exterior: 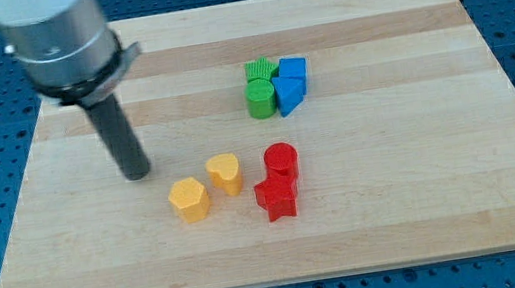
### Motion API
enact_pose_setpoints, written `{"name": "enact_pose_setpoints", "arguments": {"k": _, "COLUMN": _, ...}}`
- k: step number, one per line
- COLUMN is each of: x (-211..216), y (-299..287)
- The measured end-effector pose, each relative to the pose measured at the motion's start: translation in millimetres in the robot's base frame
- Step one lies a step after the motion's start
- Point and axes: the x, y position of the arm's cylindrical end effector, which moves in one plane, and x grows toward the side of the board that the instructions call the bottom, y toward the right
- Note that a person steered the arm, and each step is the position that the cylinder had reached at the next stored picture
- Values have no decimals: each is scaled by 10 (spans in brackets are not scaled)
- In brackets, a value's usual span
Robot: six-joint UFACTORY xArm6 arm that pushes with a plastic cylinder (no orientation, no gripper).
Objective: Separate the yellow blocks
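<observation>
Two yellow blocks lie close together near the board's lower middle: a yellow hexagon block (189, 199) and a yellow heart-shaped block (225, 174) to its upper right, with a small gap between them. My tip (135, 172) rests on the board to the upper left of the yellow hexagon, apart from it by about a block's width. The dark rod rises from the tip toward the view's top left.
A red cylinder (281, 160) and a red star block (276, 199) sit just right of the yellow blocks. A green cylinder (260, 98), another green block (260, 69) and two blue blocks (291, 84) cluster further up. The wooden board (426, 191) lies on a blue perforated table.
</observation>
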Motion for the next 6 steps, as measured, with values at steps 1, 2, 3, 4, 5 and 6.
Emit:
{"name": "enact_pose_setpoints", "arguments": {"k": 1, "x": 189, "y": -132}}
{"name": "enact_pose_setpoints", "arguments": {"k": 2, "x": 279, "y": -19}}
{"name": "enact_pose_setpoints", "arguments": {"k": 3, "x": 287, "y": 275}}
{"name": "enact_pose_setpoints", "arguments": {"k": 4, "x": 299, "y": 415}}
{"name": "enact_pose_setpoints", "arguments": {"k": 5, "x": 374, "y": 285}}
{"name": "enact_pose_setpoints", "arguments": {"k": 6, "x": 572, "y": 177}}
